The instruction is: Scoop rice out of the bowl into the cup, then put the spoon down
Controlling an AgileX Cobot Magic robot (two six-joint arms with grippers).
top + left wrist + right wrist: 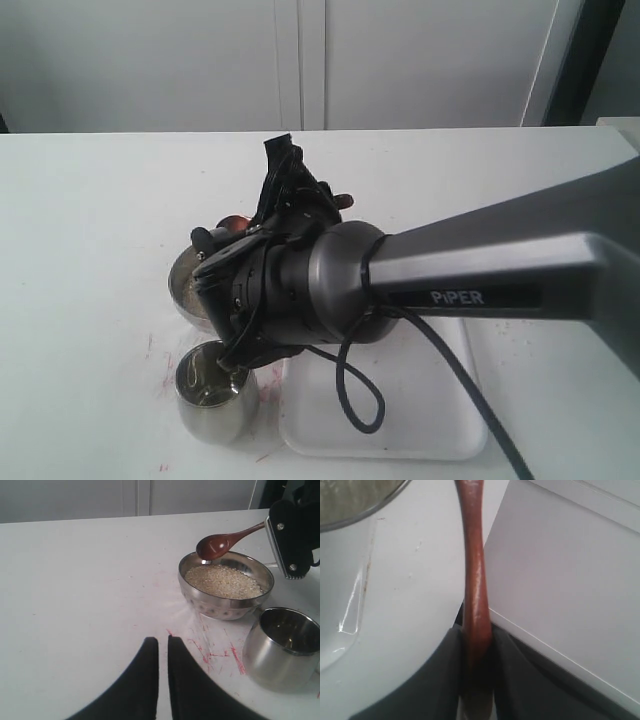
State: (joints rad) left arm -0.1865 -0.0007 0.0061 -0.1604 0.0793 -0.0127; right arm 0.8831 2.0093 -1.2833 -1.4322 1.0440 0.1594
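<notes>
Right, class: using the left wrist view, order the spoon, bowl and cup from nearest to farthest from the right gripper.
1. wooden spoon: held by the right gripper.
2. steel bowl: just below it.
3. steel cup: farthest, nearer the camera.

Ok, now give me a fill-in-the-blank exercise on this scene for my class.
The right gripper is shut on the slim reddish-brown wooden ___.
The round shallow steel bowl holds off-white ___.
The small steel tumbler stands on the white ___.
Missing: spoon; rice; table.
</notes>
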